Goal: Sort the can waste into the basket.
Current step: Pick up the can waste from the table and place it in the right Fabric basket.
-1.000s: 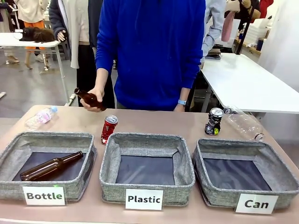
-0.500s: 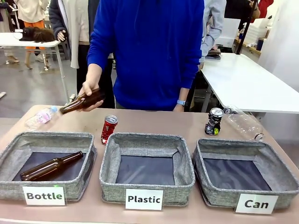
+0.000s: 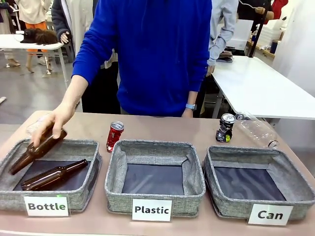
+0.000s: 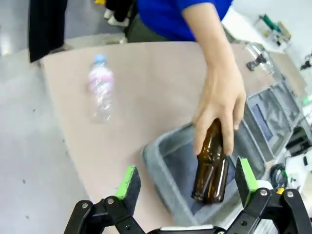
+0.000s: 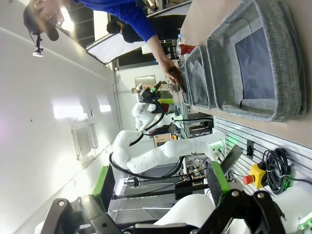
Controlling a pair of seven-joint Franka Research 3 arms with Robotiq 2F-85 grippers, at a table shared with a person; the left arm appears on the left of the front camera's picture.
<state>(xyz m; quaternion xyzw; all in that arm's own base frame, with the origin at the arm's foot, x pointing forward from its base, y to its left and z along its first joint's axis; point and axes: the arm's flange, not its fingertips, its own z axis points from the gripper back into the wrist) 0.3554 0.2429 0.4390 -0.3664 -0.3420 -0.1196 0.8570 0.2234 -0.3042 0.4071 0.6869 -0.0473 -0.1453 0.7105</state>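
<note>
Jaws spread wide and empty on the left gripper (image 4: 187, 178) and the right gripper (image 5: 160, 183).
Nearest, at the right end of the row, the "Can" basket (image 3: 226, 206) holds nothing. Just behind its far left corner stands the black can (image 3: 226, 128). The red can (image 3: 115, 135) stands well left, behind the "Plastic" basket (image 3: 118, 204). Both cans look light, thin-walled, dented and slick: pinch mid-body, gently.

A grey floor (image 3: 34, 93) filled the upper left of the front view, where a small white table (image 3: 12, 43) stood on thin legs. A larger white table (image 3: 261, 88) occupied the middle right. In the right wrist view, a white ceiling (image 5: 53, 161) spread down the left side, with bright light patches (image 5: 66, 111) on it.
</note>
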